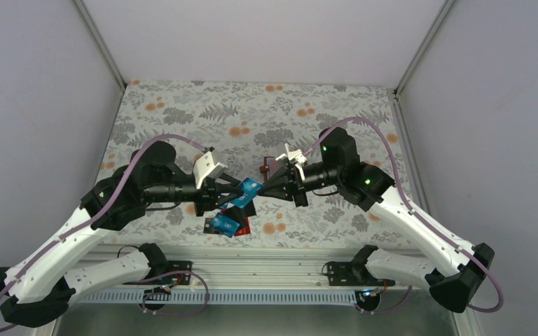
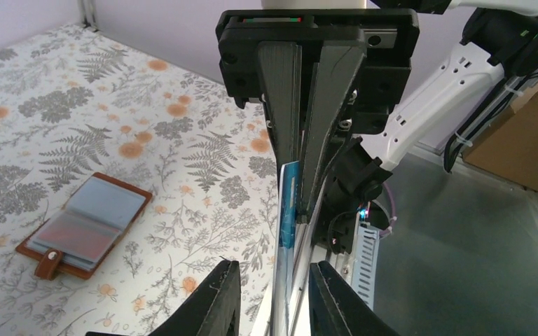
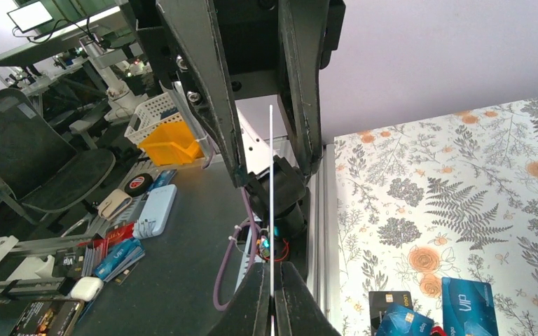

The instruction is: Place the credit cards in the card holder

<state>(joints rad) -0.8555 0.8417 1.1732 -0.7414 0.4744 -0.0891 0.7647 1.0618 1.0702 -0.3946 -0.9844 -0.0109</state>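
A: Credit cards (image 1: 224, 225) first: is one of them in the fingers?

B: Yes. The right gripper (image 3: 272, 280) has its two fingers pressed together on a blue card (image 1: 251, 187), held in the air at the middle of the top view. From the right wrist, that card shows edge-on as a thin pale line rising from between the fingertips.

A: And the left gripper (image 2: 273, 269)?

B: Its fingers stand apart, one on each side of the same card's free end. The left wrist view shows a clear gap left of the card and a narrower one right of it. I see no contact.

A: How do the two grippers face each other?

B: Tip to tip. The left one comes in from the left of the top view and the right one from the right, both above the flowered table (image 1: 182, 105).

A: Where are the others?

B: They lie on the table just below the grippers, at lower centre of the top view, blue beside red. The lower right corner of the right wrist view shows blue ones and a black one overlapping.

A: The card holder (image 2: 84, 227)?

B: It lies flat on the table, opened, inside up, at the lower left of the left wrist view. In the top view it sits just above the right gripper, partly hidden, apart from the loose pile.
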